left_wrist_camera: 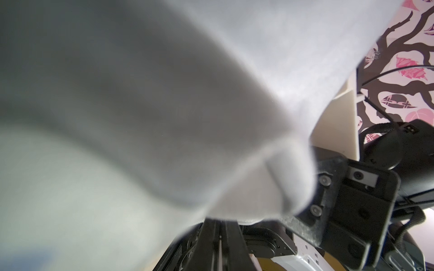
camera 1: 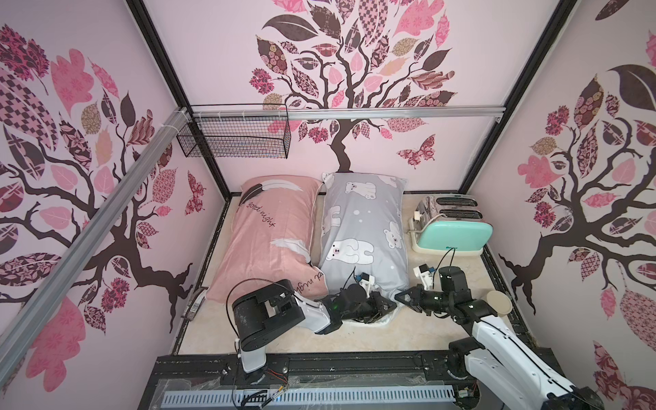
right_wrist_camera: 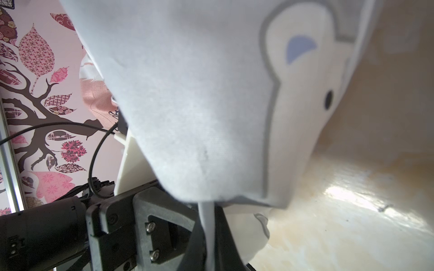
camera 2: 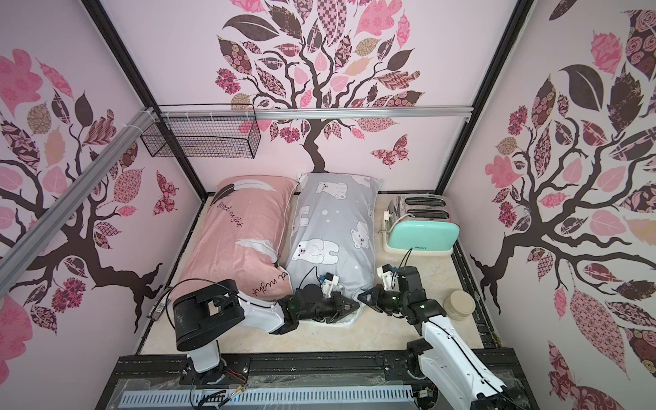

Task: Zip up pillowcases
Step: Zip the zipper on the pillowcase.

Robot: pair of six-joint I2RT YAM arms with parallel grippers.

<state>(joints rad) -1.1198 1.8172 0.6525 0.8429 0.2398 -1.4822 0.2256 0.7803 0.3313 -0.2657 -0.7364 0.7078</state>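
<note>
1. Pink tree-and-leaf wallpaper [camera 1: 355, 64] covers the three walls of your cell, and a cream marbled tabletop [camera 1: 355, 337] lies below.
2. Your two stuffed pillowcases lie lengthwise on the tabletop, side by side and touching along their long edges. The pink pillowcase [camera 1: 269, 234], with feathers and "good night" script, is on the left. The grey pillowcase [camera 1: 362, 227], with white polar bears, is on the right.
3. Their far ends sit against the back wall, and their near ends face the arm bases.
4. Your right gripper [camera 1: 398, 296] sits at the near right corner of the grey pillowcase. In the right wrist view its fingers [right_wrist_camera: 225, 237] are clamped together on a thin strip of grey fabric hanging from that corner.
5. Your left gripper [camera 1: 392, 305] lies low along the same near edge, almost tip to tip with the right gripper. In the left wrist view its fingers [left_wrist_camera: 209, 239] are pressed together and blurred grey fabric drapes over the tips. You cannot tell whether they pinch anything.
6. A strip of white material [camera 1: 385, 319] shows under the left gripper at that edge.
7. To the right, a mint-green toaster [camera 1: 456, 236] stands apart from the grey pillowcase. A round beige container [camera 1: 498, 302] sits just beside the right arm.
8. A black wire basket [camera 1: 234, 138] hangs from the rail at the back left.
</note>
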